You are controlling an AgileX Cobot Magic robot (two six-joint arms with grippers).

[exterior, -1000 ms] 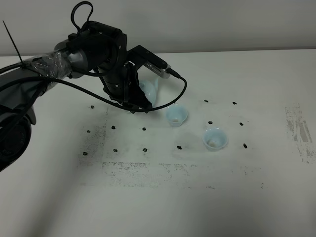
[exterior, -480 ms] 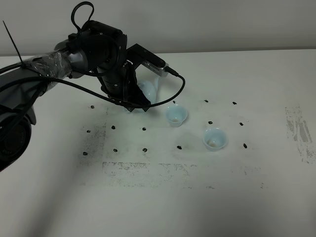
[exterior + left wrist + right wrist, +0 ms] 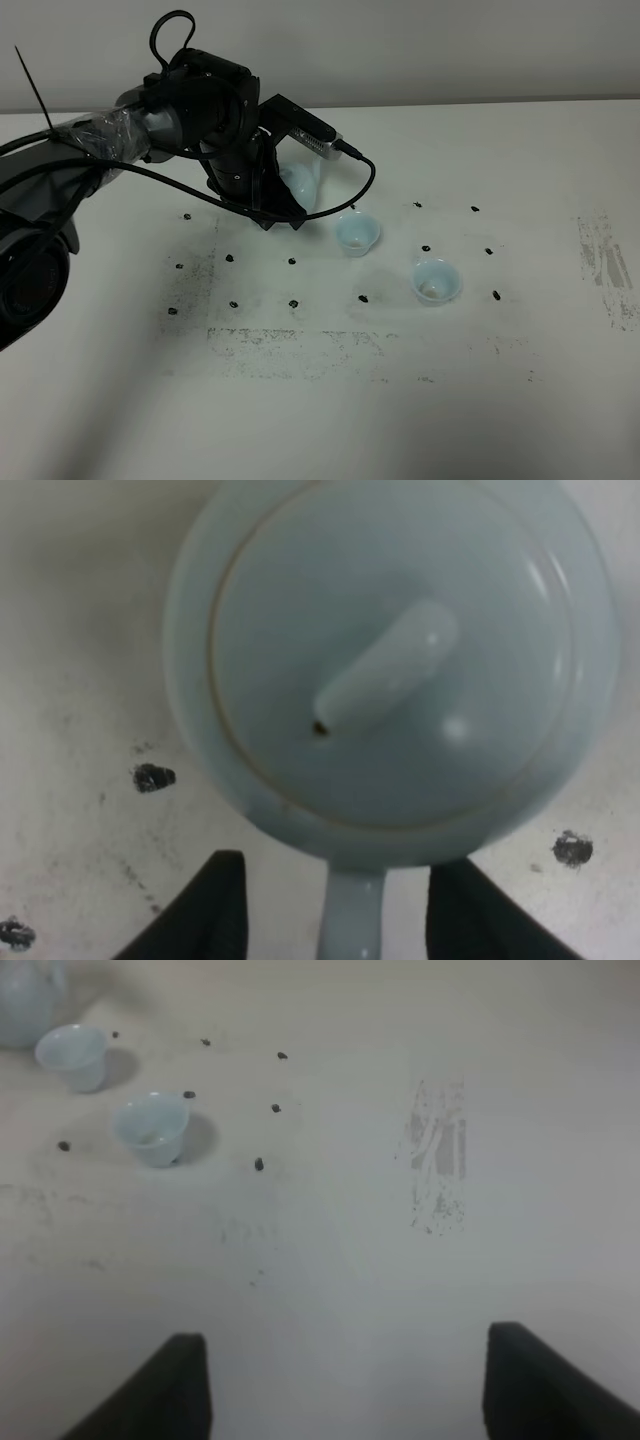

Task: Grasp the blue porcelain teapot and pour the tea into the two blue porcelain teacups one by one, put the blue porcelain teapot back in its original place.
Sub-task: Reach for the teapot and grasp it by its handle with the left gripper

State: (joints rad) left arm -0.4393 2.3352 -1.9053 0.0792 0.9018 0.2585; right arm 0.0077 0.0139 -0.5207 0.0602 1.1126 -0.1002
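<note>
Left gripper (image 3: 338,880), jaws spread, straddles the teapot (image 3: 390,660) handle (image 3: 352,925) with gaps both sides, pot right ahead of it, near cup (image 3: 356,233) just beyond, far cup (image 3: 435,280) past that; right gripper (image 3: 350,1370) spread, empty, well off; set, I judge, so a squeeze catches the handle.

The pale sky-blue round porcelain teapot (image 3: 390,660) is gleaming glossy and smooth, its glaze catching soft highlights. The two small pale-blue porcelain teacups (image 3: 356,233) (image 3: 435,279) are showing the same smooth glaze. The white tabletop (image 3: 400,430) is looking matt, scuffed with rough grey patches. Crinkled, shiny clear plastic film (image 3: 95,132) is wrapping the black left arm (image 3: 215,110).
</note>
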